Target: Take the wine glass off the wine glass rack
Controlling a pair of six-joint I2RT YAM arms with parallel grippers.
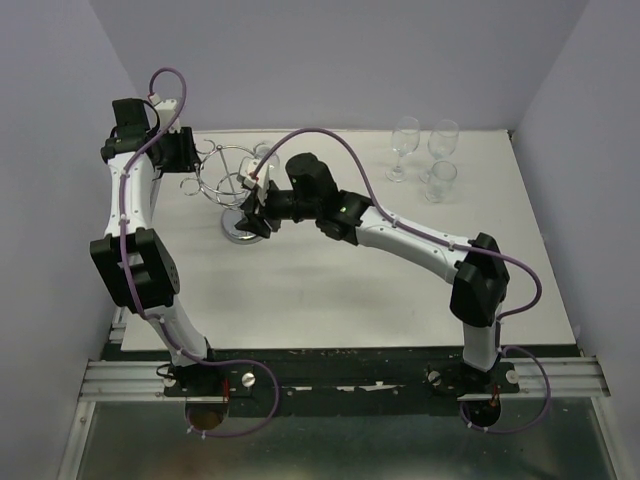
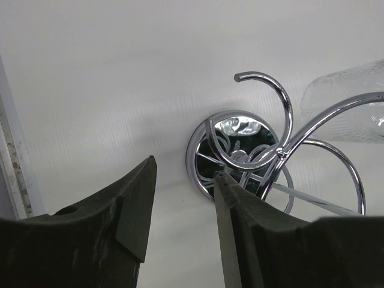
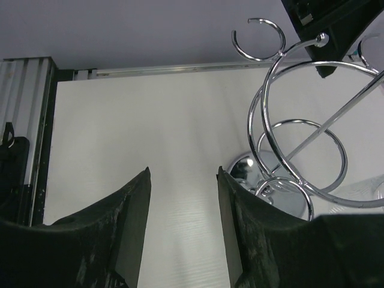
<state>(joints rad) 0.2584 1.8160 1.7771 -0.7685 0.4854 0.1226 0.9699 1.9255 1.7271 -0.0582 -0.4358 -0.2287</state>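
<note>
The chrome wine glass rack (image 1: 232,185) stands at the back left of the table on its round disc base (image 1: 240,230). A wine glass (image 1: 263,158) hangs upside down from a loop on its far right side; its patterned bowl shows in the left wrist view (image 2: 345,102). My left gripper (image 1: 198,165) is open and empty, just left of the rack's top ring (image 2: 287,114). My right gripper (image 1: 252,215) is open and empty, high beside the rack on the right. In the right wrist view the rack (image 3: 267,108) is right of my open fingers (image 3: 132,210).
Three more glasses stand upright at the back right: two stemmed ones (image 1: 404,142) (image 1: 443,140) and a shorter one (image 1: 440,182). Purple walls close in the back and sides. The left arm's black fingers (image 3: 336,30) show above the rack in the right wrist view.
</note>
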